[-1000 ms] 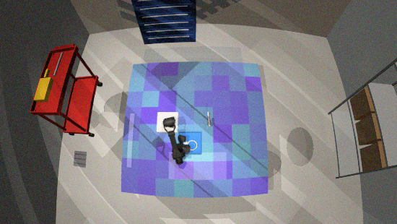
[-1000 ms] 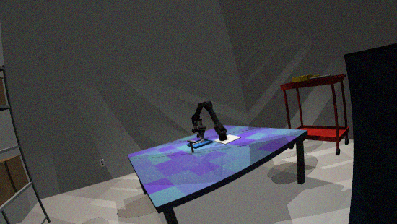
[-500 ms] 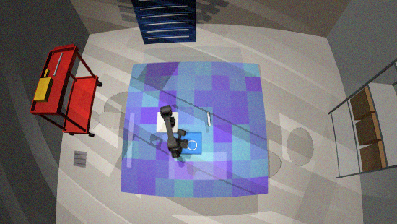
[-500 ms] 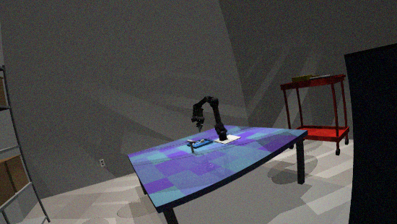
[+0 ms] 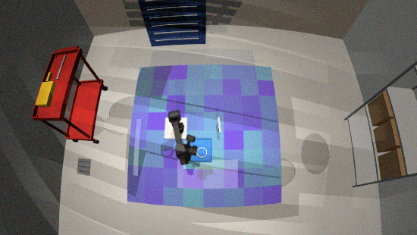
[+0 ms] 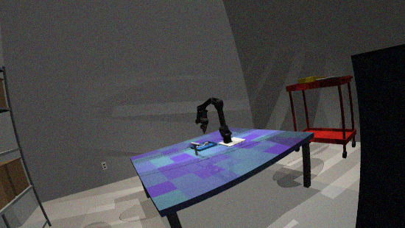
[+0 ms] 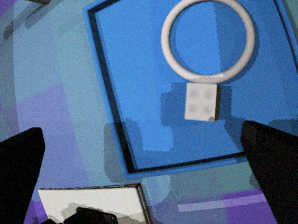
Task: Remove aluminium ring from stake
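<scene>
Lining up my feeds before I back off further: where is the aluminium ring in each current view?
Top: just below centre, in the blue tray.
Exterior: centre, small, in the tray.
Wrist: upper right, the ring whole, tab below.
Shared landmark: the blue tray.

Tray (image 5: 207,158) (image 6: 212,145) (image 7: 150,145) blue; tabletop (image 5: 242,102) (image 6: 228,167) (image 7: 35,75) blue/purple/teal patchwork; cart (image 5: 86,110) (image 6: 328,136) red.

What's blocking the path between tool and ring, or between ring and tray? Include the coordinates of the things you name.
Nothing visible on either count. The open tool (image 6: 204,132) (image 7: 144,135) hovers over the ring (image 5: 202,152) (image 7: 166,37), with nothing seen between them. The ring already lies inside the blue tray (image 5: 208,141) (image 7: 150,150); the stake (image 5: 219,125) (image 6: 196,148) stands outside it.
</scene>
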Controlling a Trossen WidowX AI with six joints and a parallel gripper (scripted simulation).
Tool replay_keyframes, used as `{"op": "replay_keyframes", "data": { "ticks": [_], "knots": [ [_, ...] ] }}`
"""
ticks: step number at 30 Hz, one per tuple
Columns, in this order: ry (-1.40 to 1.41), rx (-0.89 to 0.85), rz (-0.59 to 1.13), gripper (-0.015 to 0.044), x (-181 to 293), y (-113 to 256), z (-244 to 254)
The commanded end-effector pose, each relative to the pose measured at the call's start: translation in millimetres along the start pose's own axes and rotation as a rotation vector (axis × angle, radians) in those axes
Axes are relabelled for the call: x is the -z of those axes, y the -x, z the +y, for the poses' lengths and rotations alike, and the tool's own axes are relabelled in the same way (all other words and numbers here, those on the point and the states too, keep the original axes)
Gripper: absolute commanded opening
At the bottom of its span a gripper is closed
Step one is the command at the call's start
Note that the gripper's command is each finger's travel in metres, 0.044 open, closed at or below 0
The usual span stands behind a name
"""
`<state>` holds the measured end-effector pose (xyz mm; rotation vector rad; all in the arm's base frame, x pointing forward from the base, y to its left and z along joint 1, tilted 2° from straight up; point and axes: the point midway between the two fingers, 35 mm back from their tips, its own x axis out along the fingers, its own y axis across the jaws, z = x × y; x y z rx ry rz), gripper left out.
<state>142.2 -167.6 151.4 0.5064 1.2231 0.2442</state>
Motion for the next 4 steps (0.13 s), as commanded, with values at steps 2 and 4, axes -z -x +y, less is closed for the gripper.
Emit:
{"op": "replay_keyframes", "data": {
  "ticks": [2, 4],
  "knots": [
    [0.002, 0.001, -0.001, 0.044, -0.2, 0.1, 0.0],
    [0.002, 0.001, -0.001, 0.044, -0.2, 0.1, 0.0]
  ]
}}
